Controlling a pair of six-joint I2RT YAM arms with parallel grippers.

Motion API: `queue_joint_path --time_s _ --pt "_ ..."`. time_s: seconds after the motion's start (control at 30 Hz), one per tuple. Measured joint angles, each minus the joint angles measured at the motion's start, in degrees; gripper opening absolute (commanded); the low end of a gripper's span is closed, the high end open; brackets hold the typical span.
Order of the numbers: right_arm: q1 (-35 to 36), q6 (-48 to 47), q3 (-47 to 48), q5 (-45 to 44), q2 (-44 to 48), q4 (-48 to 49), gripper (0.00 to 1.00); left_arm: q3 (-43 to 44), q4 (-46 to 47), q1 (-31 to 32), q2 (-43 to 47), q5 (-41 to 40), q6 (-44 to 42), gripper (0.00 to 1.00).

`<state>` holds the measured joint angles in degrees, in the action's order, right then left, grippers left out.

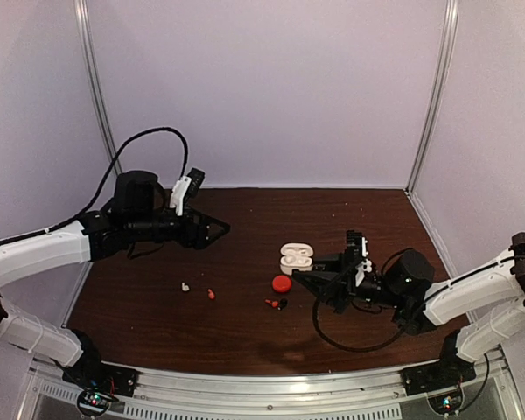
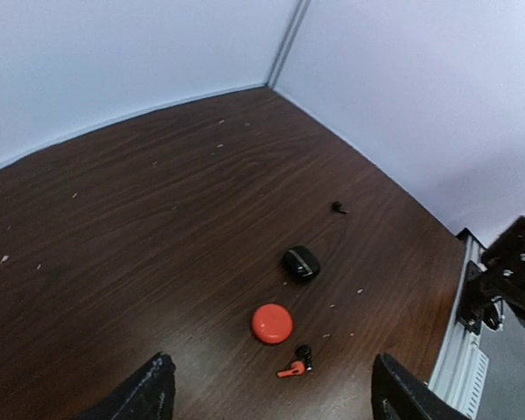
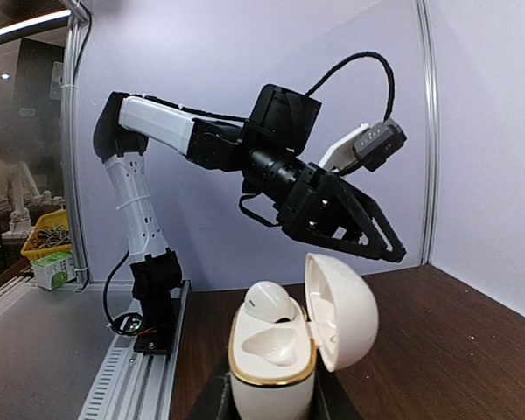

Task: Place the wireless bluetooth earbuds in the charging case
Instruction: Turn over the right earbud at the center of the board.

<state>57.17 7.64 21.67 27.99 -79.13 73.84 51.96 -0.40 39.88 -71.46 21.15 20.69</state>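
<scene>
Your right gripper point(image 1: 303, 276) clamps the open charging case point(image 3: 271, 374): one white earbud point(image 3: 269, 302) seated, one socket point(image 3: 264, 344) empty. The loose white earbud point(image 1: 185, 286) lies below your open, empty left gripper point(image 1: 219, 229).

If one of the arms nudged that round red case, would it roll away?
The red case looks like a low dome lying flat, so it would probably slide, not roll. Its smooth shell may skid or spin on the table. Small, so likely light.

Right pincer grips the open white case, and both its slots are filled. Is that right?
Not quite. The right pincer grips the open white case, but only one slot holds an earbud; the other is empty, as the right wrist view shows.
</scene>
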Motion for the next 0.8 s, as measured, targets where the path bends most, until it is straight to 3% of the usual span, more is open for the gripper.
queue_joint_path --time_s 0.17,0.37,0.8 --pt "-0.48 0.26 -1.18 -0.42 3.56 -1.09 0.00 -1.25 -9.66 -3.45 -0.44 -11.17 6.19 0.70" --pt "-1.46 0.57 -1.95 -0.79 4.96 -2.69 0.00 -9.20 -16.57 -7.04 -0.52 -19.34 15.15 0.64" --pt "-2.73 1.40 -2.97 -0.83 4.98 -3.74 0.00 -15.19 -17.40 -7.26 -3.15 -20.20 19.58 0.60"
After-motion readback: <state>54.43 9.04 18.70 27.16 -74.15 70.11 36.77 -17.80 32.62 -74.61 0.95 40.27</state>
